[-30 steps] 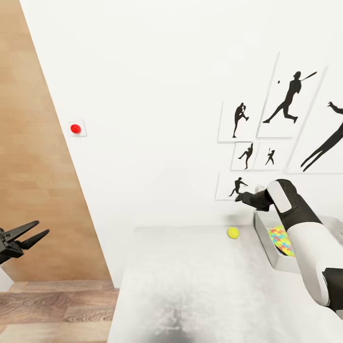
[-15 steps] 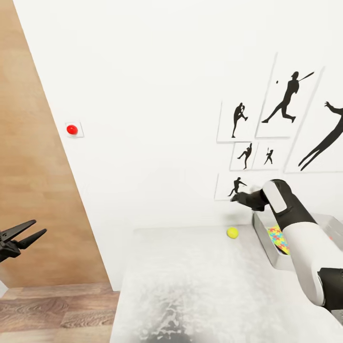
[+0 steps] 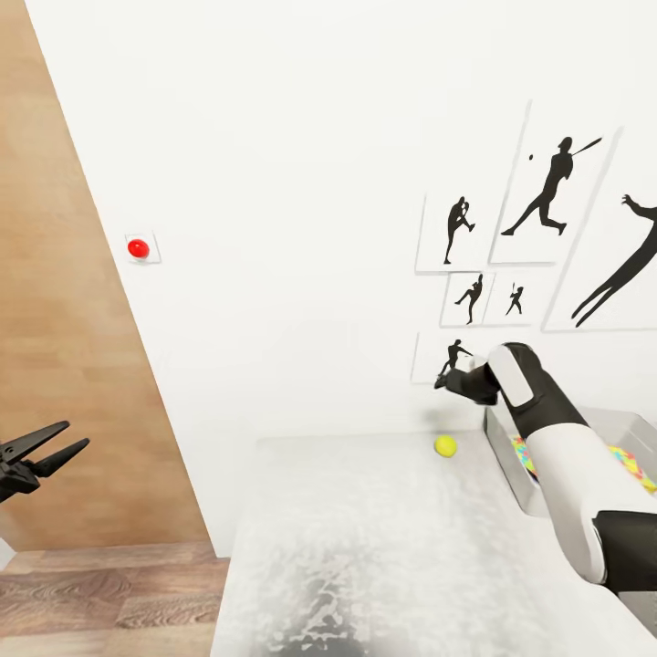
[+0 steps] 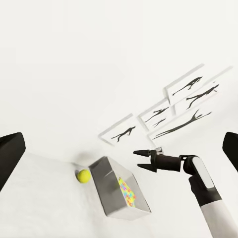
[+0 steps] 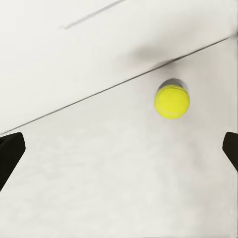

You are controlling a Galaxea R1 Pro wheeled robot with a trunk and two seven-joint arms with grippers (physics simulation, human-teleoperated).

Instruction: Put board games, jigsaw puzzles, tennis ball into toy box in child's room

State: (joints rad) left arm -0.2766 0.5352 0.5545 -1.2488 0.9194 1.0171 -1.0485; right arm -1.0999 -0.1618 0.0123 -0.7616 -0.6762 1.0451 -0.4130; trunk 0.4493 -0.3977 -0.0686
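Observation:
The tennis ball (image 3: 445, 445) lies on the pale grey speckled table (image 3: 365, 538) close to the wall, just left of the toy box (image 3: 504, 452). A jigsaw puzzle (image 3: 631, 462) lies inside the box, partly hidden behind my right arm. My right gripper (image 3: 443, 381) hangs open above the ball, just left of the box. In the right wrist view the ball (image 5: 171, 101) sits on the table between the spread fingers (image 5: 10, 154). The left wrist view shows the ball (image 4: 84, 175), the box (image 4: 115, 201), the puzzle (image 4: 128, 192) and the right gripper (image 4: 141, 159). My left gripper (image 3: 64, 443) is open and empty, off the table's left.
Black sports-silhouette pictures (image 3: 547, 196) hang on the white wall behind the box. A red button (image 3: 138, 248) sits on the wall at left. A wood panel (image 3: 64, 347) and plank floor (image 3: 100, 593) lie left of the table.
My right arm has swung left, away from the toy box and towards the ball, covering more of the puzzle's left side. The view shifted slightly at first. My left gripper stayed put.

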